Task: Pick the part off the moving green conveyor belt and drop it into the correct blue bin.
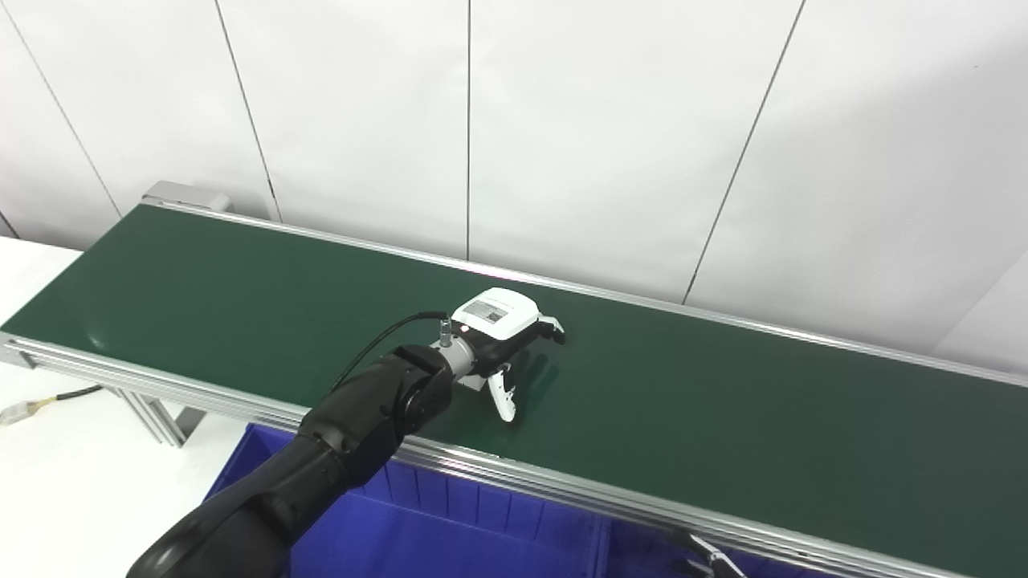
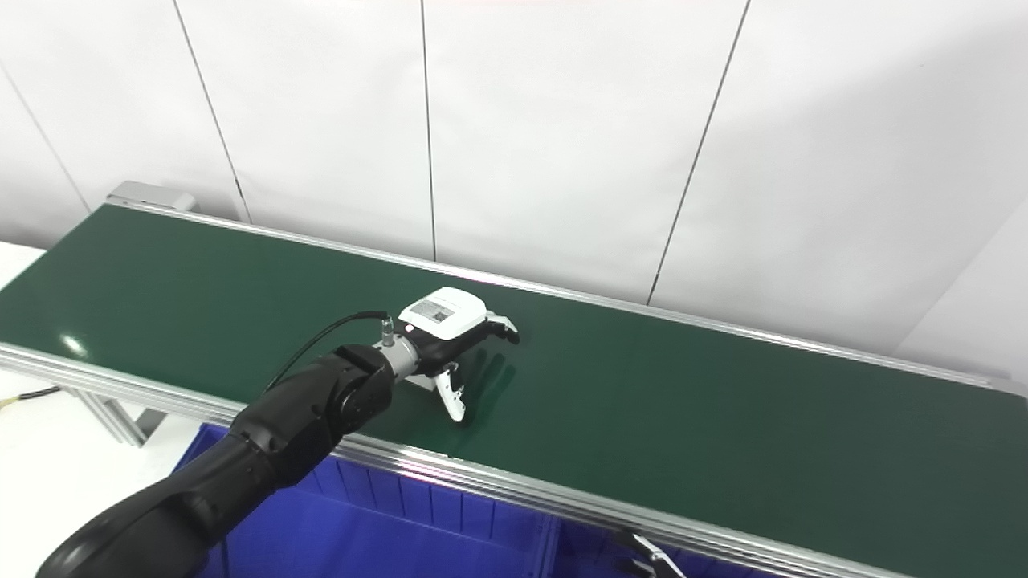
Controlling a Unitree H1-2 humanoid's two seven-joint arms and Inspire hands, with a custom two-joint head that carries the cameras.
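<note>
The left hand (image 1: 502,341) is hovering low over the middle of the green conveyor belt (image 1: 723,409), its fingers (image 1: 504,399) part open and gripping nothing. A pale, box-like part is partly showing under the hand on the belt. The blue bin (image 1: 450,522) is sitting below the belt's near rail. Only a sliver of the right hand (image 1: 711,558) is peeking in at the bottom edge, so I cannot tell its state

Bright, even light, perhaps from overhead; soft glare on the belt (image 1: 241,289), faint shadows, sharp focus throughout
</note>
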